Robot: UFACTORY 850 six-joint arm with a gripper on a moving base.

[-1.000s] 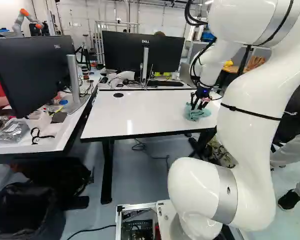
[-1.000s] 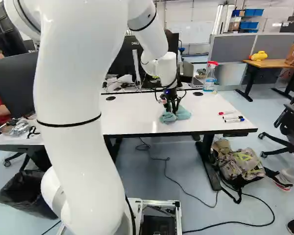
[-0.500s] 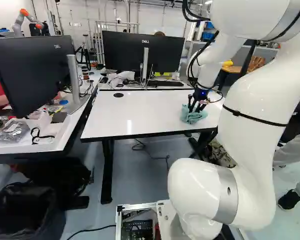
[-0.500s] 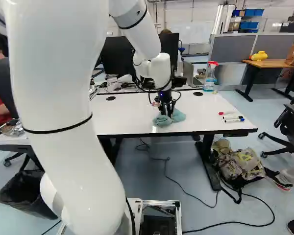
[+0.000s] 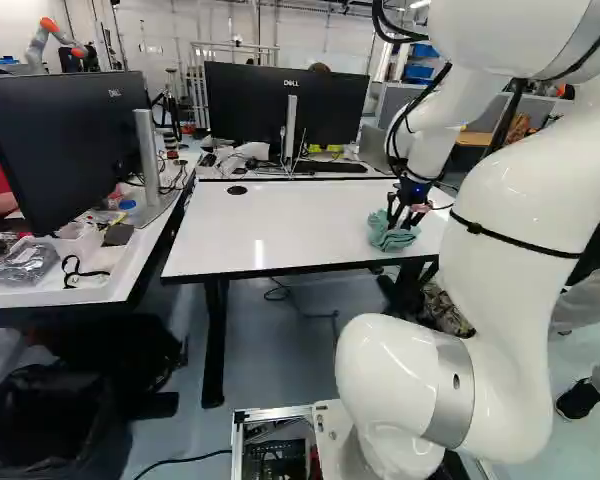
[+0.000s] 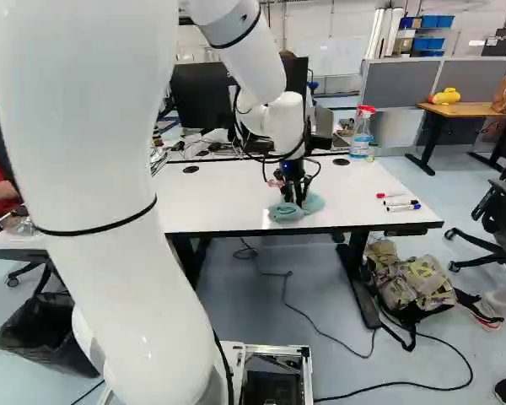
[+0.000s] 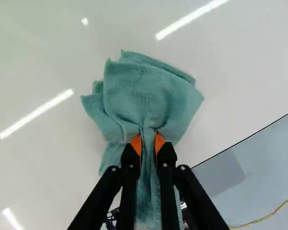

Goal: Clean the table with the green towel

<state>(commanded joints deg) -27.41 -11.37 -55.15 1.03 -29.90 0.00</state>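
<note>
A thick, soft, blue-green cloth towel (image 7: 149,96) is lying bunched on a glossy white rectangular table (image 5: 280,225) with a dark edge, right of the middle and close to the near edge. The main risk is coming from that edge: if the wiping stroke is running too far toward the near side, the towel's loose folds could be slipping over and catching on the rim. A second risk is waiting to the right, where slim white marker pens (image 6: 401,202) with coloured caps are lying loose; a wide sweep that way could be pushing them along and rolling them onto the floor. The clear spray bottle with a red top (image 6: 362,135) is standing beyond, at the far right, and a long far stroke could be knocking it over. Pressing too low could also be scraping hard fingertips on the glossy surface, since the cloth is spreading mostly ahead of them, and heavy drag could be pulling the pinched fold loose. As for the tool, the black two-finger gripper (image 7: 148,144) is pointing down at the table, its fingers nearly closed, with only a narrow gap between the orange pads (image 7: 136,144). They are squeezing a gathered fold of the towel from both sides.
</note>
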